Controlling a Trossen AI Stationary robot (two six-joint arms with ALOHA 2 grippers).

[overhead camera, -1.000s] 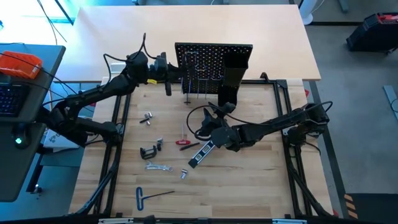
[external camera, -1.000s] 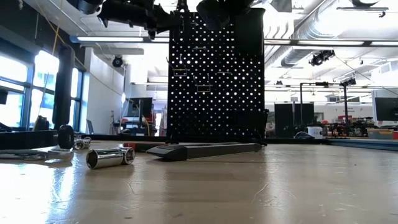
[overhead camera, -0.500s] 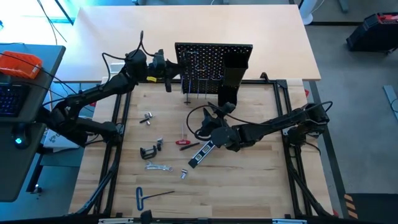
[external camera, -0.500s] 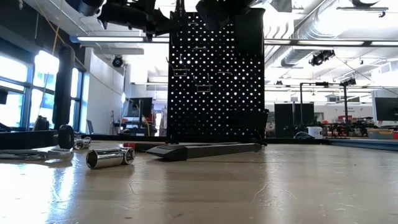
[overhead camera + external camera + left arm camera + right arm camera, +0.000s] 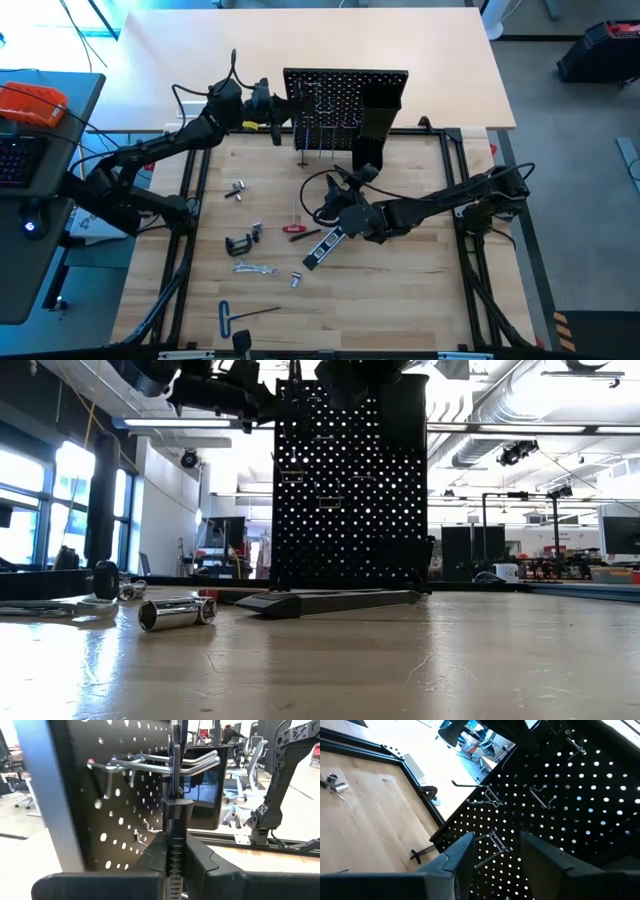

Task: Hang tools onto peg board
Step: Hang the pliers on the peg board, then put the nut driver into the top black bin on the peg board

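Left pincer [image 5: 173, 851], pinching a dark ratchet-bar tool [image 5: 175, 807], has edged closer to the peg board [image 5: 345, 95] hooks [image 5: 150, 762]: hanging imminent; right pincer [image 5: 490, 852] spread, empty.

Two dark jointed arms trailing looped black cables, the left arm [image 5: 150, 155] marked yellow near its wrist.

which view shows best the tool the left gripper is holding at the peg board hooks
The left wrist view: the left gripper is shut on a slim black tool against the peg board hooks. High view shows it tiny; low and right wrist views don't show it clearly.
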